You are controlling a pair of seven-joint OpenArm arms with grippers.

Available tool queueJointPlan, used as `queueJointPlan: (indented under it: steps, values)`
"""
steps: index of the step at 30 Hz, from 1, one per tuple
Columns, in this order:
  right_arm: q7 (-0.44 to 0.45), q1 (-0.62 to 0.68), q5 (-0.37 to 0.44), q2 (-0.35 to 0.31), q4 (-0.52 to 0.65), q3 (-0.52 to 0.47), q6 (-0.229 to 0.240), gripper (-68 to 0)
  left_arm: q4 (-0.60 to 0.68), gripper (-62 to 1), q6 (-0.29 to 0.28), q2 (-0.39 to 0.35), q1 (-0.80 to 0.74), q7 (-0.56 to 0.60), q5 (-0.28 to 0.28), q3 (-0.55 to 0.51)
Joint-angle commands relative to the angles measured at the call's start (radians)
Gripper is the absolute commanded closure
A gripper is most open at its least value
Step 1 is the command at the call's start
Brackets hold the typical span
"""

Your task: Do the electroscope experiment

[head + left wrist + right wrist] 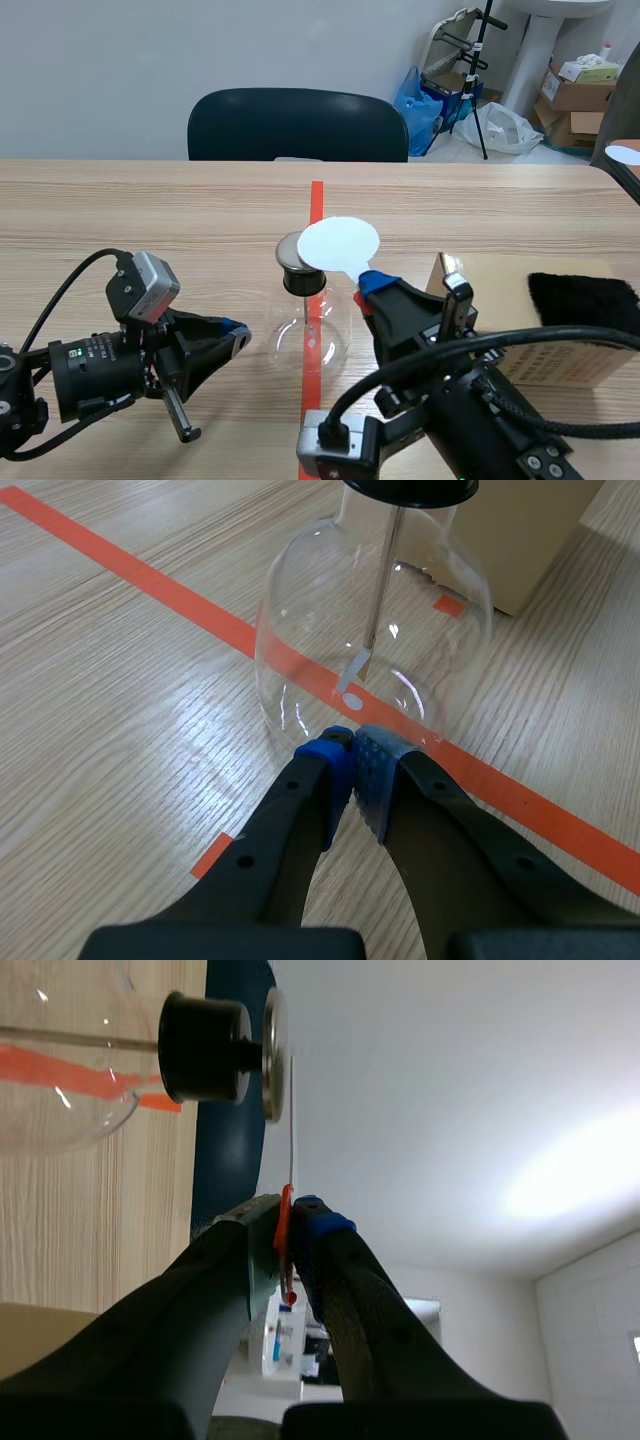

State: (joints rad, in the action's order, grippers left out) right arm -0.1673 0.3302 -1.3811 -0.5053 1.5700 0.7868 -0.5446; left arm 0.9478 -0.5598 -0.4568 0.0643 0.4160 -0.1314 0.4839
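Note:
The electroscope is a clear glass flask (pixel 310 338) with a black stopper (pixel 304 282) and a metal disc (pixel 290 250) on top, standing on the orange tape line. Inside hang a thin rod (pixel 385 570) and a small foil leaf (pixel 350 670). My right gripper (pixel 370 285) is shut on the orange handle (pixel 285 1240) of a white round plate (pixel 338 243), which sits just over the metal disc (pixel 272 1055); I cannot tell if they touch. My left gripper (pixel 352 750) is shut on nothing, its tips close to the flask (pixel 375 630) near its base.
A cardboard box (pixel 560 330) with a black furry cloth (pixel 585 300) on it stands right of the flask, close beside my right arm. A dark chair (pixel 297 125) stands behind the table's far edge. Boxes and bags lie on the floor beyond.

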Motion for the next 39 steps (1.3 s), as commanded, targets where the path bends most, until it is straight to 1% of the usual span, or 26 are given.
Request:
queueJointPlan:
  steps: [1, 4, 8, 39]
  values:
    - [0.017, -0.014, -0.008, -0.005, 0.005, -0.01, -0.011, -1.0, 0.013, -2.7, -0.003, -0.001, 0.005, 0.012, -0.013, -0.009]
    - [0.056, -0.014, -0.018, -0.005, 0.005, -0.01, -0.011, -1.0, 0.013, -2.7, -0.003, -0.001, 0.005, 0.012, -0.013, -0.009]
    - [0.088, -0.014, -0.026, -0.005, 0.005, -0.01, -0.011, -1.0, 0.013, -2.7, -0.003, -0.001, 0.005, 0.012, -0.013, -0.009]
    - [0.077, -0.014, -0.026, -0.005, 0.005, -0.01, -0.012, -1.0, 0.013, -2.7, -0.003, -0.001, 0.005, 0.012, -0.013, -0.009]
